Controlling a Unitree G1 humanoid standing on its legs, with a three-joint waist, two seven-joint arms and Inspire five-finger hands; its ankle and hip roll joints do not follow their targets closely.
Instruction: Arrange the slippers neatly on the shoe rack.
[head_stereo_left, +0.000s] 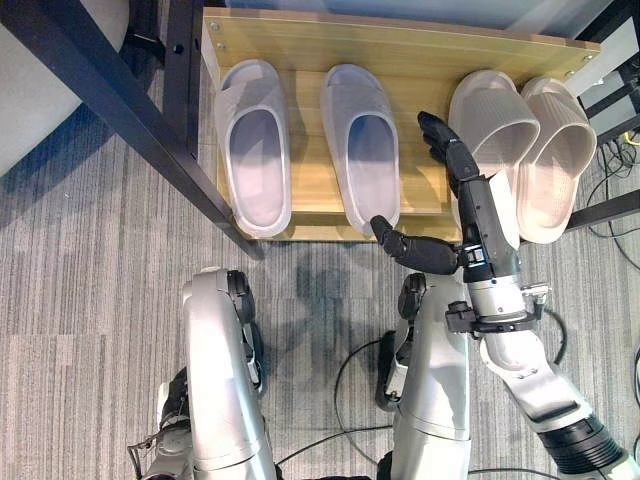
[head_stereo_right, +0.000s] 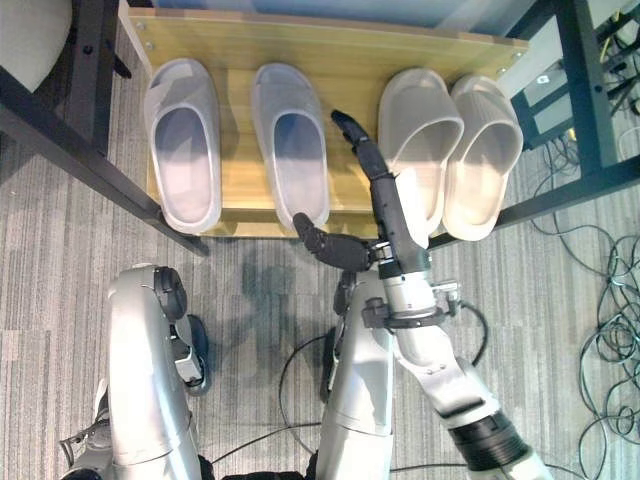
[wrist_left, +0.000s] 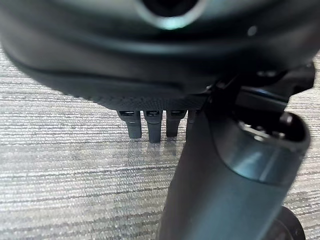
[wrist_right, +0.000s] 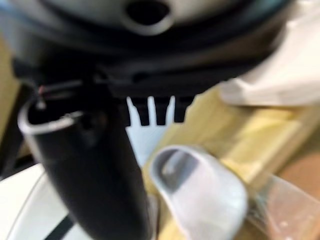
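A wooden shoe rack shelf (head_stereo_left: 420, 60) carries two pairs of slippers with their toes to the back. Two pale grey slippers (head_stereo_left: 254, 140) (head_stereo_left: 362, 140) lie apart on its left half. Two beige slippers (head_stereo_left: 495, 120) (head_stereo_left: 560, 150) lie side by side on the right, touching. My right hand (head_stereo_left: 480, 215) reaches over the shelf's front edge, open, fingers straight along the left beige slipper's inner side and thumb out over the floor. In the right wrist view a grey slipper (wrist_right: 200, 195) shows past the fingers (wrist_right: 150, 112). My left hand (wrist_left: 150, 125) hangs open over the carpet, holding nothing.
Black metal frame bars (head_stereo_left: 120, 110) slant across the left, beside the rack. More black frame (head_stereo_left: 610, 208) and loose cables (head_stereo_right: 610, 330) are at the right. Grey striped carpet (head_stereo_left: 80, 290) covers the floor in front of the rack.
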